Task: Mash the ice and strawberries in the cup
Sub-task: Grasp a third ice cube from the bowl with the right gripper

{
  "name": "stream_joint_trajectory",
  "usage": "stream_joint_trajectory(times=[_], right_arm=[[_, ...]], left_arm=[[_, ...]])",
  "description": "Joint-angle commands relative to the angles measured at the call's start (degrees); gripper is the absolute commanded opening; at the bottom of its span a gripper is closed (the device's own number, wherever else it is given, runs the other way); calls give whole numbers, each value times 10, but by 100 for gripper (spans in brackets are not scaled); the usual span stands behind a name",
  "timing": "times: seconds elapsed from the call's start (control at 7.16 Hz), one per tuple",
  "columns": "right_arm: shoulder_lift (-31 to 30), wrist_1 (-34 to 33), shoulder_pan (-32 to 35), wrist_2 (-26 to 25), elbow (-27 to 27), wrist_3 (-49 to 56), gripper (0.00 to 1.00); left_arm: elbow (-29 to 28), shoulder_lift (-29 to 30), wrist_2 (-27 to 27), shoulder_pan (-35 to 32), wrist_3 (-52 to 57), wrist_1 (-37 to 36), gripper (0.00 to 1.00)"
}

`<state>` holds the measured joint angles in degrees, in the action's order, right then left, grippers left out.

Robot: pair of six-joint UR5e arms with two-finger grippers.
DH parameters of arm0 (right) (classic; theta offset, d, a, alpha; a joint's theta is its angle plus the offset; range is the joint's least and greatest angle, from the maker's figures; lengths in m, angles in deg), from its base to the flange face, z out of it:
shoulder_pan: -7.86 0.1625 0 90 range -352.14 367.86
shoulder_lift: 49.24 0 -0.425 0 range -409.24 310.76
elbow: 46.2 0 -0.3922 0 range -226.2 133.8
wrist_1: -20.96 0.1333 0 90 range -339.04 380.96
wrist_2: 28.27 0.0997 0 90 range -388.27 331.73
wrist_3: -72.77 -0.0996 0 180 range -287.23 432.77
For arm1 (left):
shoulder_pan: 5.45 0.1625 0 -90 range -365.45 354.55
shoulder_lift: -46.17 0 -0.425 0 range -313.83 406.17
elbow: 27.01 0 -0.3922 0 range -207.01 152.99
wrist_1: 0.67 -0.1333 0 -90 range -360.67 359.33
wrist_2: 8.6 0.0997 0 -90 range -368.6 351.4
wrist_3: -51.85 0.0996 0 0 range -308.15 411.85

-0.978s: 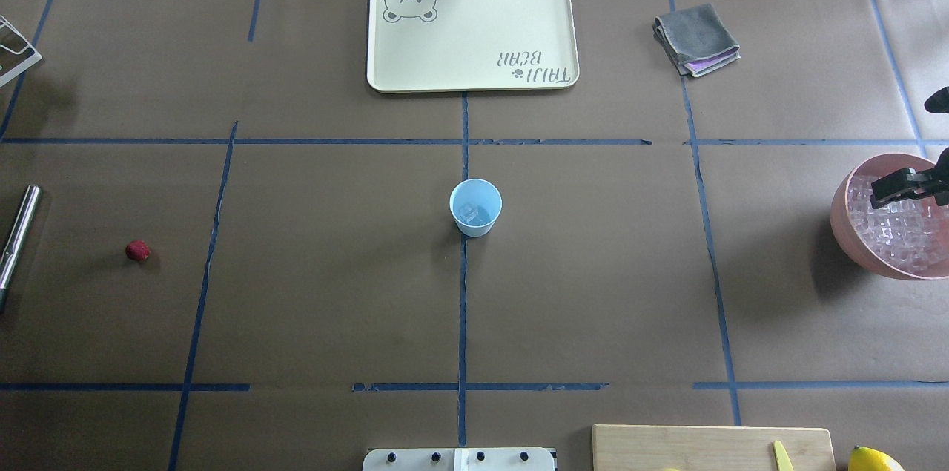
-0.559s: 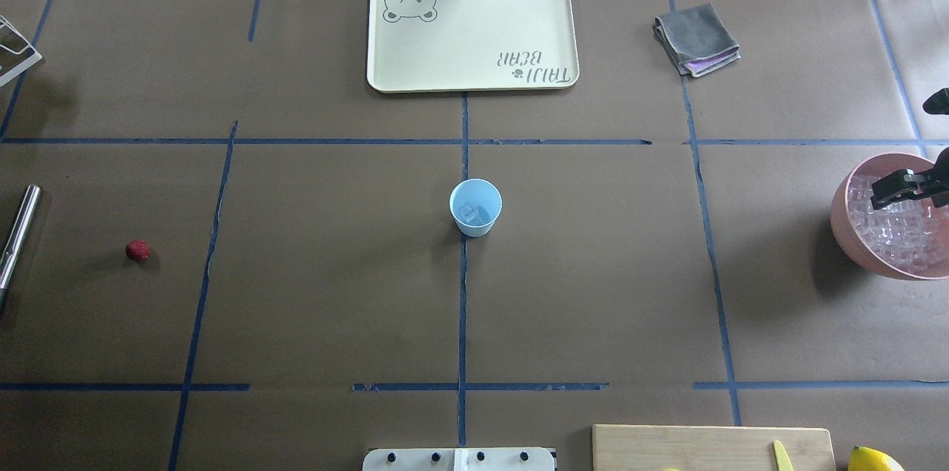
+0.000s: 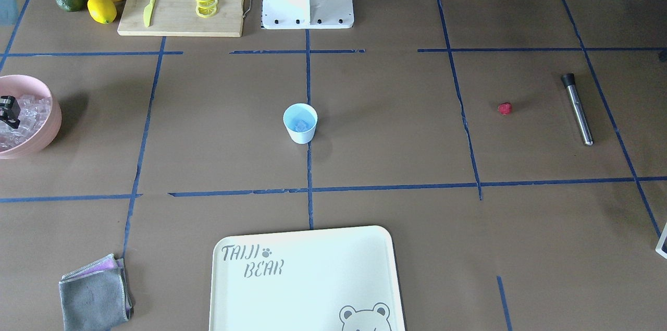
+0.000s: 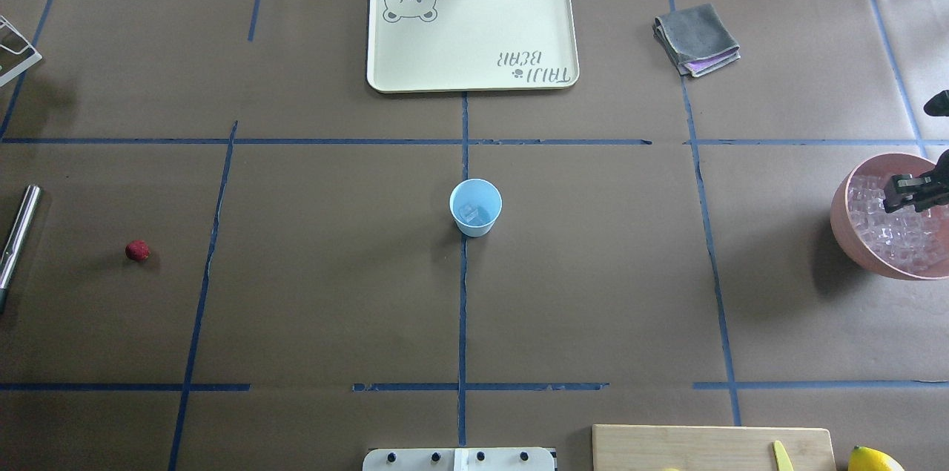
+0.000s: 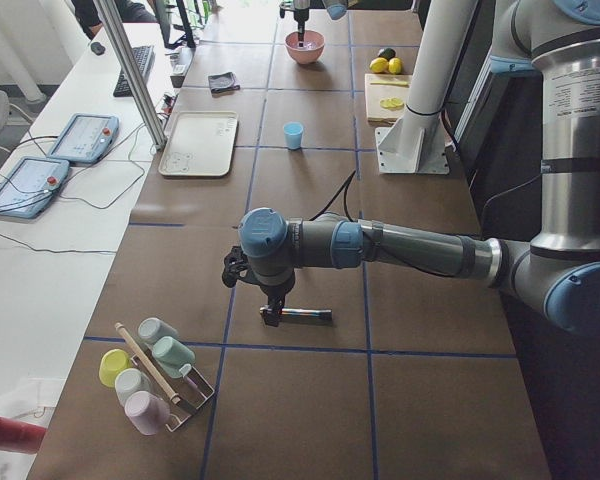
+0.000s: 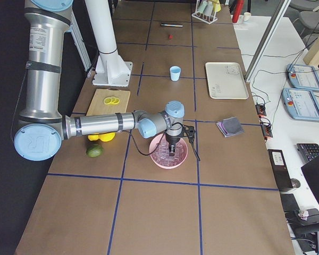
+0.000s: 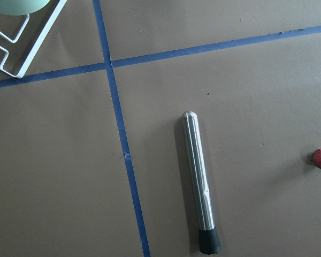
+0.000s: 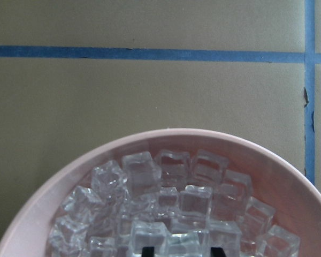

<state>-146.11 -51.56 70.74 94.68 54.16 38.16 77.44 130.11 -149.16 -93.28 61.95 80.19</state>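
Since a second ago the right gripper [image 4: 901, 193] has drawn back toward the table's edge and sunk lower over the round pink bowl [image 4: 839, 213]. Nothing else has shifted.

On my wrist feed its two dark fingertips [image 8: 147, 251] stand apart among the clear ice cubes [image 8: 166, 198], straddling one cube without pinching it, but they are closing.

The small light-blue plastic cup [image 4: 475, 207] stands upright at the table's centre on the blue tape line, mouth up, with a single ice cube [image 4: 468, 213] inside. The small red strawberry [image 4: 137, 251] lies on the bare table, well to the cup's left.

Near it lies a steel rod with a black cap [image 7: 199, 182]. Its long axis runs roughly from the robot's side to the operators' side, cap toward the robot.

Only the left-end camera shows the left gripper [image 5: 273, 312] hanging well above that rod, empty; I cannot tell whether it is open. The front camera alone shows the whole wooden cutting board [image 3: 182, 2] with lemon slices [image 3: 206, 2].
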Motion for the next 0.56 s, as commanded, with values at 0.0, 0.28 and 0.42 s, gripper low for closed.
stream_joint_trajectory(times=[0.0, 0.28, 0.42], right_arm=[[2, 0, 0, 0, 3, 1, 0], [2, -13, 2, 3, 94, -2, 0], [10, -24, 1, 18, 126, -42, 0]], left_arm=[[0, 0, -1, 0, 0, 0, 100], [0, 0, -1, 0, 0, 0, 100], [0, -1, -1, 0, 0, 0, 100]])
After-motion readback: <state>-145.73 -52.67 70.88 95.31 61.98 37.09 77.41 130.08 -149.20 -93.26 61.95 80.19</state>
